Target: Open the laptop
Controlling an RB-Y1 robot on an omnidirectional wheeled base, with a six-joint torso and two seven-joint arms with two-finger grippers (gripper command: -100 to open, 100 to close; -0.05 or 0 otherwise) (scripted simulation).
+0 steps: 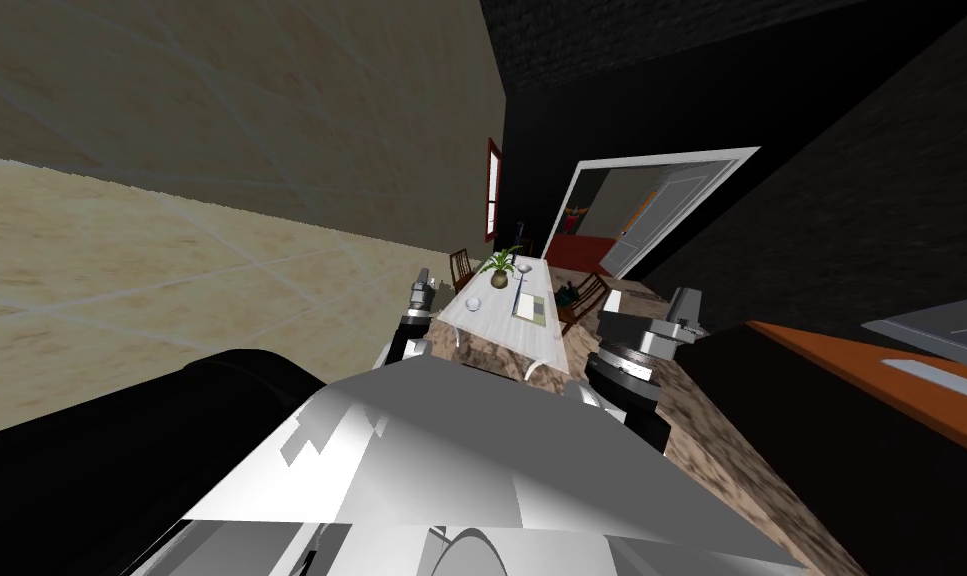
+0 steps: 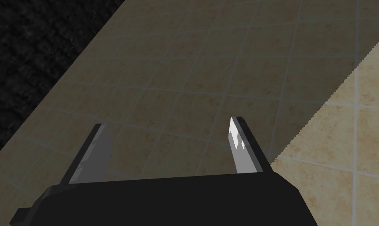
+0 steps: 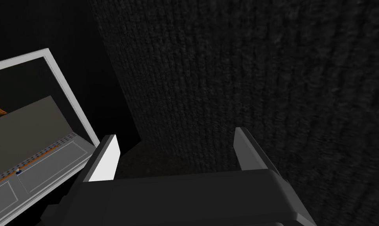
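Laptop [image 1: 936, 332] seems to be lying as a flat grey slab on the orange desk [image 1: 831, 358] at my right, well apart from both hands. The left gripper [image 2: 169, 122] and the right gripper [image 3: 175, 133] are standing wide open, holding nothing and pointing away from it. In turning there, I am risking that the right arm is knocking the desk edge, or that the thin fingers are slipping off the lid.

We see matt beige tiles [image 2: 208, 78] at left, a rough dark wall [image 3: 263, 78] at right, and smooth, shiny fingers [image 2: 241, 149] on our left gripper [image 2: 169, 122].
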